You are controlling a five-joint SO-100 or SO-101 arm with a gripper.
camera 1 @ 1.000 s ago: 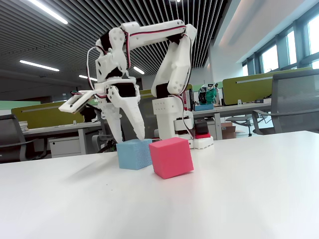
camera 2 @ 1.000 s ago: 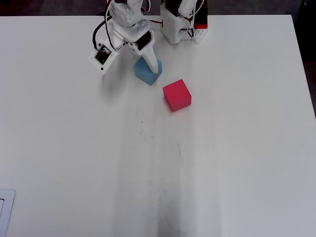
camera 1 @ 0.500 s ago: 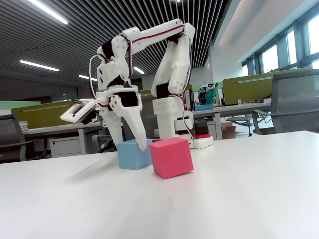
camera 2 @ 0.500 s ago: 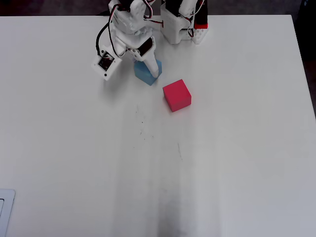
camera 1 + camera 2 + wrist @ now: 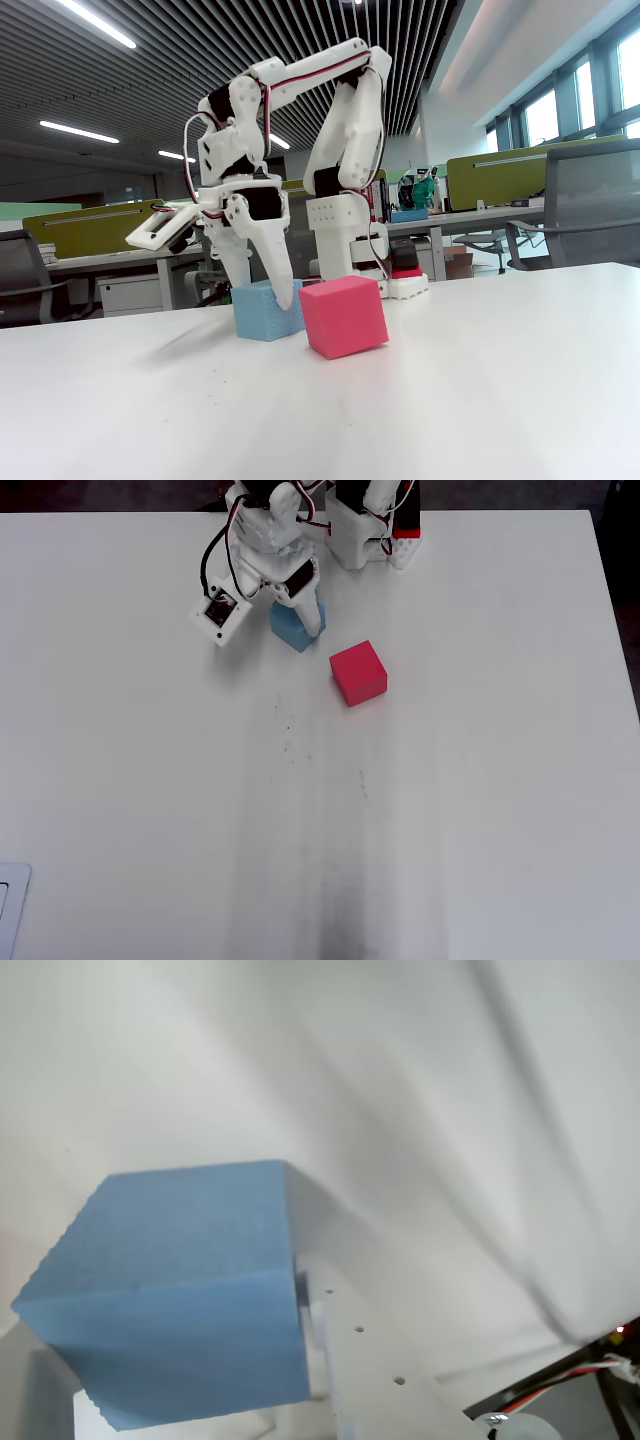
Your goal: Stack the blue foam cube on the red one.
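The blue foam cube [image 5: 262, 312] rests on the white table [image 5: 480, 380] just in front of the arm's base, and it fills the lower left of the wrist view [image 5: 180, 1290]. My gripper [image 5: 265, 295] reaches down around it, one finger [image 5: 283, 280] in front and one behind, both jaws against its sides. In the overhead view the gripper [image 5: 298, 625] covers only part of the blue cube [image 5: 290, 632]. The red cube [image 5: 344, 316] sits on the table right beside the blue one, a little nearer the fixed camera; it also shows in the overhead view [image 5: 358, 673].
The arm's base [image 5: 365, 525] stands at the table's far edge behind the cubes. Office desks and chairs [image 5: 560, 215] lie beyond the table. The table surface [image 5: 400, 810] stretches wide in front of the cubes.
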